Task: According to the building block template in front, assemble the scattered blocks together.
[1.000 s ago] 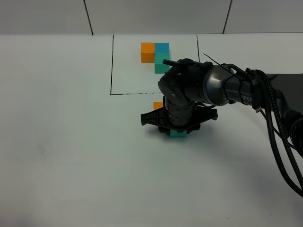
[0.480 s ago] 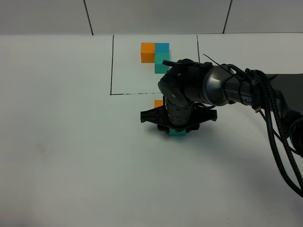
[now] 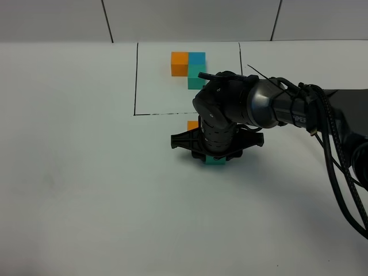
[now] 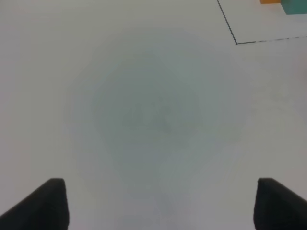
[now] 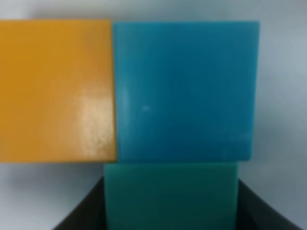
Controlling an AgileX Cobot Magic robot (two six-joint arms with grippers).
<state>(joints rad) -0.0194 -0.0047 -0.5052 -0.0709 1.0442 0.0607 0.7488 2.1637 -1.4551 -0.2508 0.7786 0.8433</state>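
The building block template (image 3: 190, 66), an orange, blue and teal-green L, sits at the back inside a thin black frame (image 3: 135, 80). In front of the frame, my right gripper (image 3: 215, 155) points down over the scattered blocks. The exterior view shows only part of the loose orange cube (image 3: 192, 125) and the teal-green cube (image 3: 215, 163); the arm hides the blue one. In the right wrist view, the orange cube (image 5: 55, 91) touches the blue cube (image 5: 184, 91) side by side. The teal-green cube (image 5: 170, 196) butts against the blue one, gripped between my black fingers (image 5: 81, 215). My left gripper (image 4: 160, 206) is open over bare table.
The right arm's black cables (image 3: 339, 167) hang at the right edge. The white table (image 3: 86, 190) runs wide to the left and front. The frame's corner line (image 4: 228, 28) and a bit of the template (image 4: 293, 5) show in the left wrist view.
My right gripper and the teal-green cube have crept slightly toward the back, toward the hidden blue cube. The left arm has not moved.
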